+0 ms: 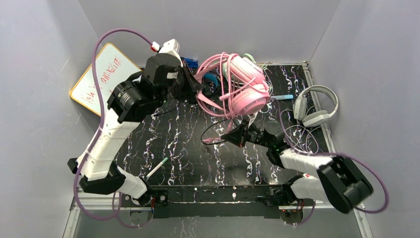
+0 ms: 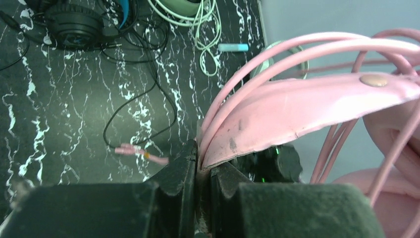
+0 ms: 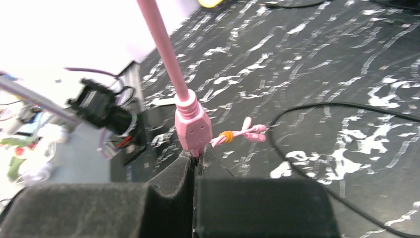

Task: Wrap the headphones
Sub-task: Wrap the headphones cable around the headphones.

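Note:
The pink headphones (image 1: 246, 84) hang above the back of the table with their pink cord looped round them. My left gripper (image 1: 194, 87) is shut on their headband (image 2: 297, 106), which is pinched between the fingertips (image 2: 202, 159). My right gripper (image 1: 229, 137) is lower, over the middle of the table. It is shut on the pink cord just below its pink splitter block (image 3: 193, 126), jaws (image 3: 196, 157) tight together. The cord's pink plugs (image 3: 250, 133), tied with an orange band, dangle beyond. Black-and-blue headphones (image 2: 79, 25) lie at the back, and white-grey headphones (image 1: 315, 106) at the right.
A whiteboard (image 1: 101, 79) leans at the back left. A white pen (image 1: 156, 168) lies near the left arm's base. A light-blue marker (image 2: 233, 47) and a mint-green cord (image 2: 204, 29) lie at the back. Loose black cord (image 3: 317, 106) curls on the marbled table (image 1: 183, 148).

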You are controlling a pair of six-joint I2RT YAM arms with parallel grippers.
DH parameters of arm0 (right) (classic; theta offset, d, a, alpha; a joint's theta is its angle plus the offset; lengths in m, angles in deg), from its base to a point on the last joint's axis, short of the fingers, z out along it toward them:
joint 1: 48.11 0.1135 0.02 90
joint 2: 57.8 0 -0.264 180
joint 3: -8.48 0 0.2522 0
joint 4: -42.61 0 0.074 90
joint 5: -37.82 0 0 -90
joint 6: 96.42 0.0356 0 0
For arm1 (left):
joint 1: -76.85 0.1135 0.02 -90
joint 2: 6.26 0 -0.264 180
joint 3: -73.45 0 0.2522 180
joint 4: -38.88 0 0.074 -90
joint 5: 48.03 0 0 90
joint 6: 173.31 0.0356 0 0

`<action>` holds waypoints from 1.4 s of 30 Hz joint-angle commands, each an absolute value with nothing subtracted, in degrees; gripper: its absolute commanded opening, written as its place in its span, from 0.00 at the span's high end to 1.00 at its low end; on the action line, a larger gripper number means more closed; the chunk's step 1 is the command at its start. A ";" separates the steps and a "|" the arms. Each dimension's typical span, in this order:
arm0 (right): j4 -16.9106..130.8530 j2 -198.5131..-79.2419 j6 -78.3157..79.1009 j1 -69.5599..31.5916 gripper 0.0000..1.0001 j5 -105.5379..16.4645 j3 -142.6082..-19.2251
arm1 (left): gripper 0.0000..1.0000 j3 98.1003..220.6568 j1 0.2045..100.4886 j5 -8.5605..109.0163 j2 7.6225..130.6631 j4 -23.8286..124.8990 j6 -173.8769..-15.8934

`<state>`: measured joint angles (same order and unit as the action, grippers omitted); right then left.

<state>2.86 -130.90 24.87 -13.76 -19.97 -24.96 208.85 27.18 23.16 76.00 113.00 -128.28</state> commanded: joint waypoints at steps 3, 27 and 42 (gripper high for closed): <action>13.24 -114.90 31.52 -11.79 0.99 -12.24 -19.43 | 1.00 204.46 42.76 38.08 79.13 96.34 -134.02; 52.23 -120.13 27.98 -4.51 0.99 -3.89 -47.41 | 1.00 174.03 50.92 20.92 77.25 88.67 -141.08; 63.09 -134.42 25.57 2.10 0.98 -13.62 -69.33 | 1.00 167.17 48.88 15.02 84.28 93.66 -143.38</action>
<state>59.67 -133.28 27.18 1.43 -9.48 -62.01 168.97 49.86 18.48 87.25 97.78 -140.93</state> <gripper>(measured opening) 0.046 0.067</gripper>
